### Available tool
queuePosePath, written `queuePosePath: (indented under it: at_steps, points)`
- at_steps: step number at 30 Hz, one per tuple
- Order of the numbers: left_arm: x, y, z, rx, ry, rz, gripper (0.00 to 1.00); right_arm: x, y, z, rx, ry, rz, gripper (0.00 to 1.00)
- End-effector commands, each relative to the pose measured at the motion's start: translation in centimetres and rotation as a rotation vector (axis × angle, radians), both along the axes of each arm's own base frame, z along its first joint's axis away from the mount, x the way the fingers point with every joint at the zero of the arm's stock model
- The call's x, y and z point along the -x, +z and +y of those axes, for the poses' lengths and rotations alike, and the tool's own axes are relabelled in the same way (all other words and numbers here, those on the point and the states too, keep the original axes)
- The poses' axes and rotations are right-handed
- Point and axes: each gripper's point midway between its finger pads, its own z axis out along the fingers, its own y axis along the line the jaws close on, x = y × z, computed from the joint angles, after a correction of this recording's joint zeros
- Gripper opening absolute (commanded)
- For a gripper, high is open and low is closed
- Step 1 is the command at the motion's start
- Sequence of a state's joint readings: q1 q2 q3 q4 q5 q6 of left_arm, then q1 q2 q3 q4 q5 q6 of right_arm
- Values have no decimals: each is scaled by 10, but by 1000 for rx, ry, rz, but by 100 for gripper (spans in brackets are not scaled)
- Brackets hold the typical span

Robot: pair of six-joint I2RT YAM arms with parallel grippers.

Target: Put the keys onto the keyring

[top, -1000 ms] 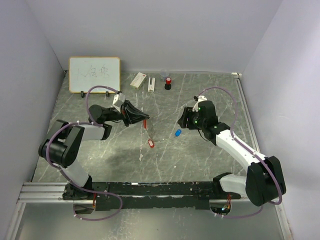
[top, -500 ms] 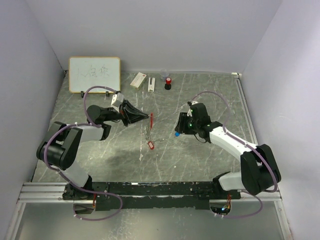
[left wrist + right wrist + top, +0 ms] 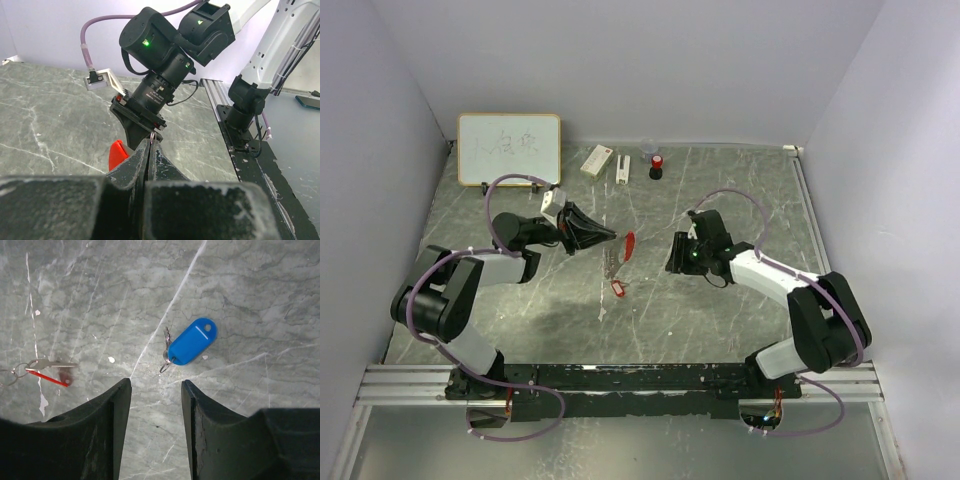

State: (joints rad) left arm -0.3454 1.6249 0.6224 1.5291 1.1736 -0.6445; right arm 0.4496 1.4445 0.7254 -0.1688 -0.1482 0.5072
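The left gripper (image 3: 611, 236) was pinched tight on the keyring (image 3: 626, 245). In the left wrist view its fingers (image 3: 161, 165) met with no gap around the thin ring (image 3: 152, 135), and the red strap (image 3: 117, 154) showed just to the left of them. From above, the strap hung off the fingertips over the middle of the table (image 3: 750, 190), with a grey strip (image 3: 610, 262) trailing toward the near edge. The red key (image 3: 617, 288) hung from the end of that strip.

The right gripper (image 3: 155, 386) stood part open and held nothing. It pointed down at the table, just right of the keyring in the top view. The blue key (image 3: 192, 341) lay flat on the marble just beyond the gap between its fingers (image 3: 116, 412), clear of both, its short silver blade toward them. In the top view this gripper hid the blue key.
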Motion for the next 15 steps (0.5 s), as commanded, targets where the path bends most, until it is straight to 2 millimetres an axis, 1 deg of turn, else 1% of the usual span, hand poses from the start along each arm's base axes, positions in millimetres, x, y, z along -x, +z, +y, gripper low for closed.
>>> queuePosePath:
  at_steps: [1,15]
  points:
    - [14,39,10,103,18,-285,7,-8,5,4,-1,1,-26,45]
    - [14,37,12,98,22,-284,7,-16,-4,10,-9,-12,-4,39]
